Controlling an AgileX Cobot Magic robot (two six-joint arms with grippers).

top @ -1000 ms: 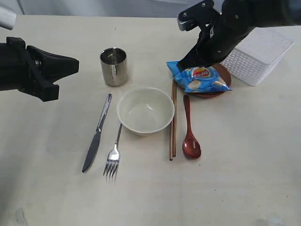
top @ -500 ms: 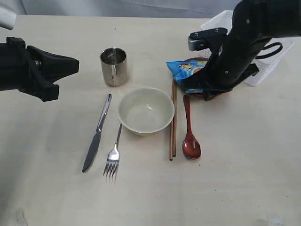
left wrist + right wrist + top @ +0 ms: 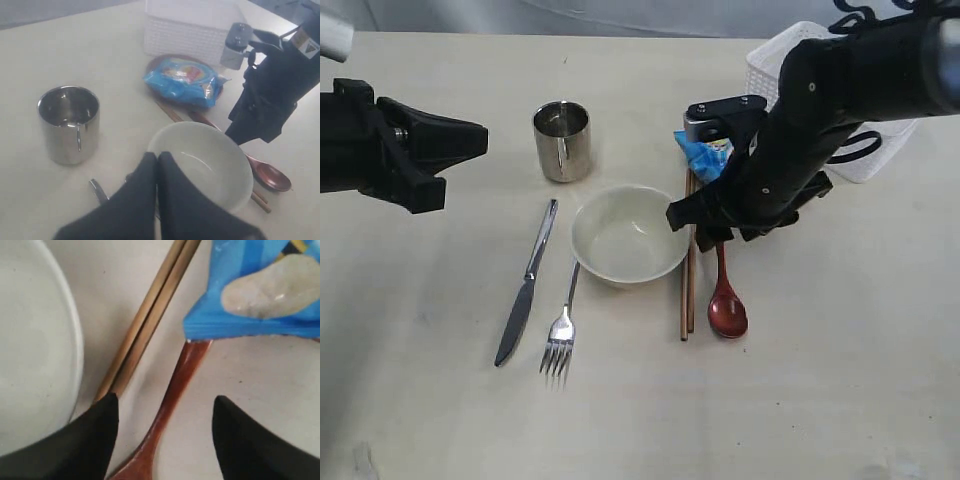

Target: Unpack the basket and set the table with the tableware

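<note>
right wrist view: our right gripper [image 3: 162, 407] gapes empty astride the spoon [image 3: 176, 376]; stiff, probably slick; we'd pinch mid-handle; left gripper [image 3: 156, 159] closed, empty

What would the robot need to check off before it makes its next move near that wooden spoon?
1. Right pincer open: ok, straddling the spoon handle.
2. Chopsticks clear of that pincer: cannot tell, they lie very close beside it.
3. Snack bag off the spoon: not ok, its corner covers the handle's tip.
4. Left pincer out of the way: ok, shut, on the far side of the cup.
5. Basket emptied: cannot tell, the right arm hides its inside.
</note>
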